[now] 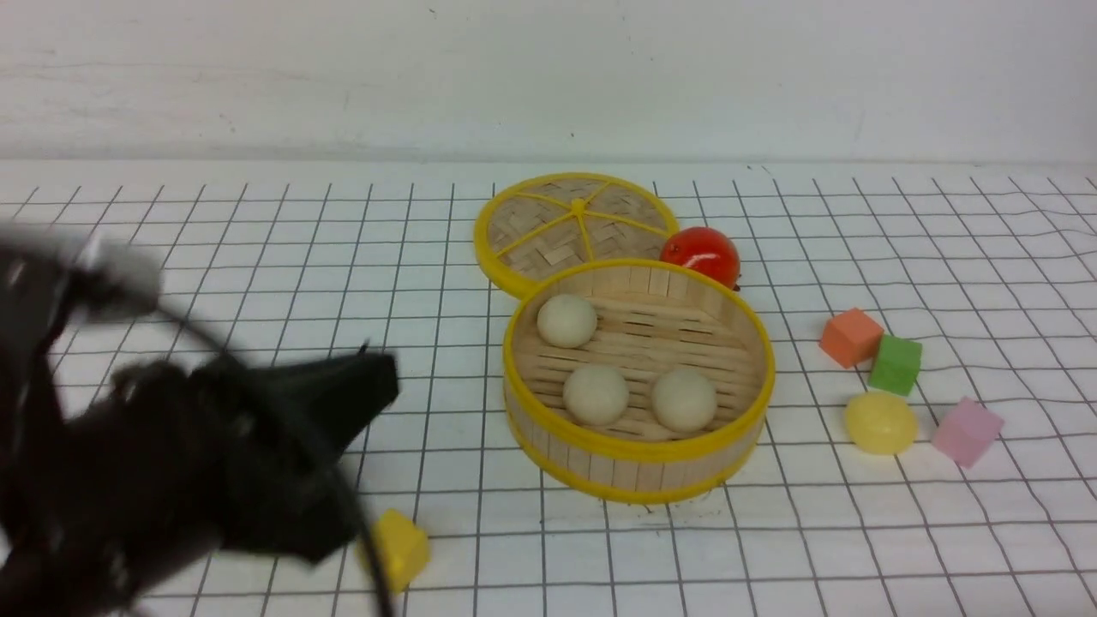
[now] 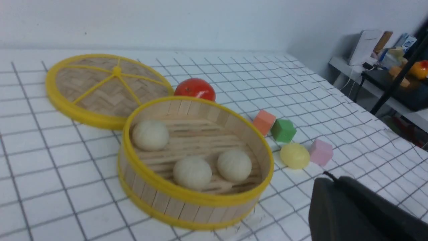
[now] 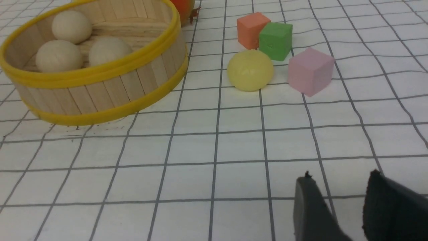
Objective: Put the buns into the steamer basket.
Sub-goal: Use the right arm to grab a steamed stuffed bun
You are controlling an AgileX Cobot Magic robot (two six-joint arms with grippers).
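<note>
Three white buns (image 3: 59, 56) sit in the steamer basket (image 3: 100, 75). The yellow bun (image 3: 250, 70) lies on the desk (image 3: 200, 140) beside it, straight ahead of my right end effector (image 3: 344, 207), which is open and empty. My left end effector (image 1: 381, 377) is shut and farther away.

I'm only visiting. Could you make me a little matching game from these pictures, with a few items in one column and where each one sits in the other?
Things:
1. pale yellow bun
2. red tomato-like ball
3. yellow cube
4. three cream-white buns

Places:
A. inside the steamer basket
B. behind the basket, beside the woven lid
C. right of the basket, next to the pink cube
D. left of the basket, nearer the robot

Pairs: 1-C, 2-B, 3-D, 4-A
</note>
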